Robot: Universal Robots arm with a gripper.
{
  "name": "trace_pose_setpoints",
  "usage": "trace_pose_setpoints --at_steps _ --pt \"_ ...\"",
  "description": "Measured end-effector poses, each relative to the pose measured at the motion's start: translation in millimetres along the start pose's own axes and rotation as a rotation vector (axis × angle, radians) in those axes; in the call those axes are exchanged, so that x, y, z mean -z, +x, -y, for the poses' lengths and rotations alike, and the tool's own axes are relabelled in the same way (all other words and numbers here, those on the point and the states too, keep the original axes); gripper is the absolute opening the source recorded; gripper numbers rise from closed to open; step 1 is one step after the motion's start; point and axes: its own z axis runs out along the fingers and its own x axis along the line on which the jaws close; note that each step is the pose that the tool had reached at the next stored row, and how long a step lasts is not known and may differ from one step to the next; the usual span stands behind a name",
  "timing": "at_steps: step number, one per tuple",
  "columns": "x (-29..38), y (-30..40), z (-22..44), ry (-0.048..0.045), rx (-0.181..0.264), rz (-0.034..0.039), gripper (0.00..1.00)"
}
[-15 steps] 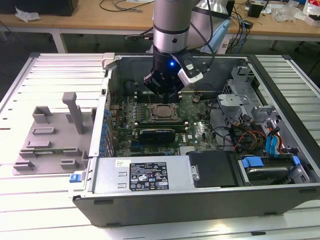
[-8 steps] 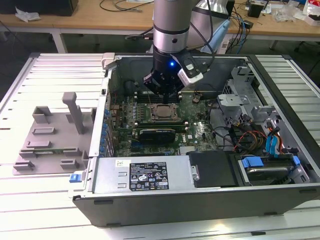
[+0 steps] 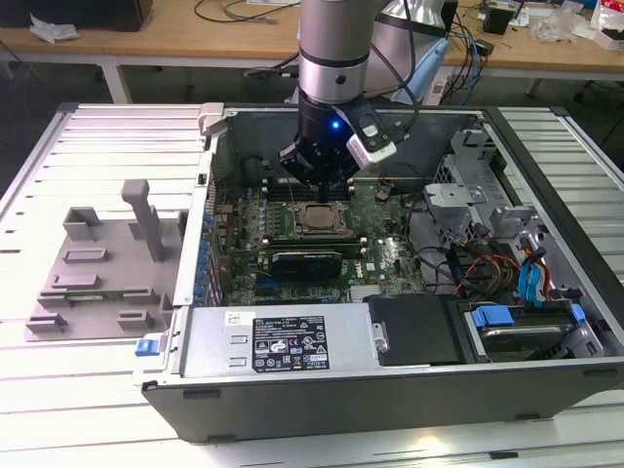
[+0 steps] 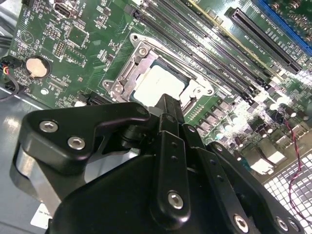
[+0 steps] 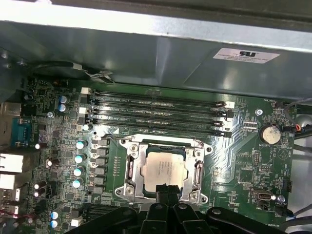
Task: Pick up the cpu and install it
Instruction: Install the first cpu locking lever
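A grey plastic tray (image 3: 88, 283) lies near the counter's (image 3: 58, 390) edge at the exterior view's left, just beside an open computer case (image 3: 292, 390) filling the counter's middle. Inside the case, the cpu (image 3: 320, 219) (image 5: 163, 168) (image 4: 156, 85) sits flat in the metal socket frame (image 5: 129, 168) near the middle of the green circuit board (image 5: 243, 161), beside the long memory slots (image 5: 156, 114). The claw (image 3: 322, 190) (image 5: 165, 189) (image 4: 165, 105) hangs just above one edge of the cpu, fingers pressed together and pinching nothing.

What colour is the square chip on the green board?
The small flat square cpu is silvery-grey; the first wrist view shows it best.
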Motion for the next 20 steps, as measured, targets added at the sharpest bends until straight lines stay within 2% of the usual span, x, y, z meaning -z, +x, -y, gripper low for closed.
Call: trace_pose_setpoints --at_steps 10,20 --pt "10.6 -0.2 -0.2 -0.0004 0.0 0.0003 0.11" --pt "16.3 -0.3 -0.2 -0.0002 0.0 0.0002 0.11"
